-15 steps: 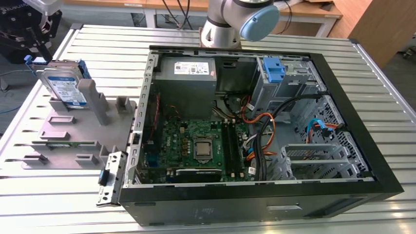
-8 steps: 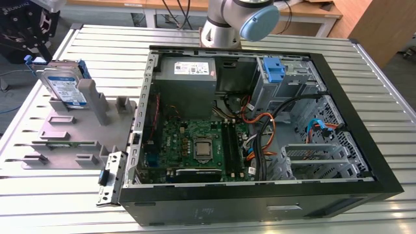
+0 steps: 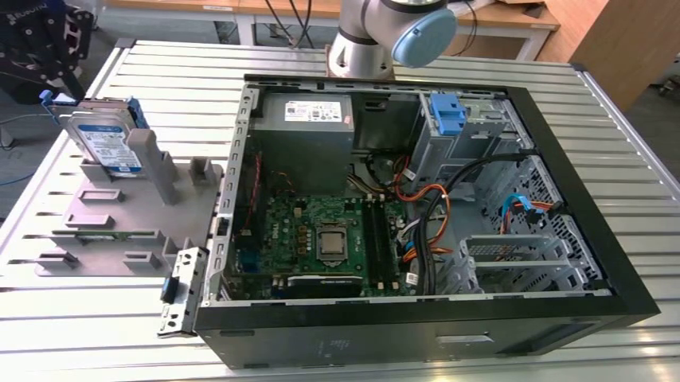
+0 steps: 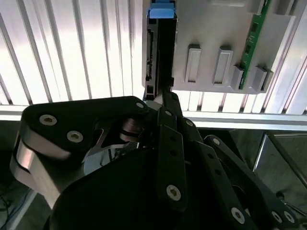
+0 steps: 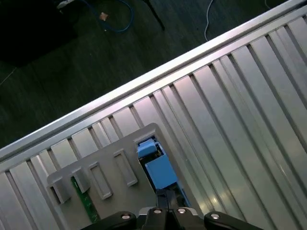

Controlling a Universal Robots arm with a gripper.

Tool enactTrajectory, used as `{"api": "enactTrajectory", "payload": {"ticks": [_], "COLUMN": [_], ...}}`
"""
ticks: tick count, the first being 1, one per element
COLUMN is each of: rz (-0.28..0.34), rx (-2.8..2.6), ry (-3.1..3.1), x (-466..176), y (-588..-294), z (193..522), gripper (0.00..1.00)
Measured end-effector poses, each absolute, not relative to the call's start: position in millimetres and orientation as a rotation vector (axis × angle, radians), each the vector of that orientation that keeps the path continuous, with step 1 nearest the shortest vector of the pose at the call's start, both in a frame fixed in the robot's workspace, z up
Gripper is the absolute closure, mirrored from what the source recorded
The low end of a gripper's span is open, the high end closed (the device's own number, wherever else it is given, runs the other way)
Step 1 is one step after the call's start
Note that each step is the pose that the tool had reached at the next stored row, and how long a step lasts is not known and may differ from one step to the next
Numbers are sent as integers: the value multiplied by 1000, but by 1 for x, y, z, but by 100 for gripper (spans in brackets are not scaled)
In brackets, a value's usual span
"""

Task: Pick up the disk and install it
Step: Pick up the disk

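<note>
The disk (image 3: 107,139) stands on edge in a slot of the grey fixture (image 3: 117,231) at the exterior view's left, label facing out and blue rails along its sides. My gripper (image 3: 64,86) hangs at the disk's upper far corner, by the blue rail. In the second wrist view the disk (image 4: 160,48) is seen edge-on and my gripper (image 4: 166,98) ends right at its near end. The first wrist view shows the blue rail of the disk (image 5: 158,170) just beyond my gripper (image 5: 165,195). Whether it touches the disk is unclear.
An open computer case (image 3: 425,318) lies on the slatted metal table (image 3: 595,119), with a motherboard, cables and a blue bracket (image 3: 447,111) in its drive bay. A green memory stick (image 3: 101,233) sits in the fixture. The table edge (image 5: 144,79) and the floor lie just beyond the fixture.
</note>
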State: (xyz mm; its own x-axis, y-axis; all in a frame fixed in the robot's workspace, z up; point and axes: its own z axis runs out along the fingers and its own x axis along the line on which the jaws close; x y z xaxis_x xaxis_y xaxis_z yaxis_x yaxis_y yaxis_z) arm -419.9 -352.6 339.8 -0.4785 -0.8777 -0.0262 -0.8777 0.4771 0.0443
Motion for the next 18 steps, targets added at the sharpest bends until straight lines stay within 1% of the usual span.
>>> {"api": "enactTrajectory", "payload": {"ticks": [18], "rz": [-80], "rx": [2003], "ry": [-2408], "x": [-420], "y": [-353], "z": [339], "gripper": [89]}}
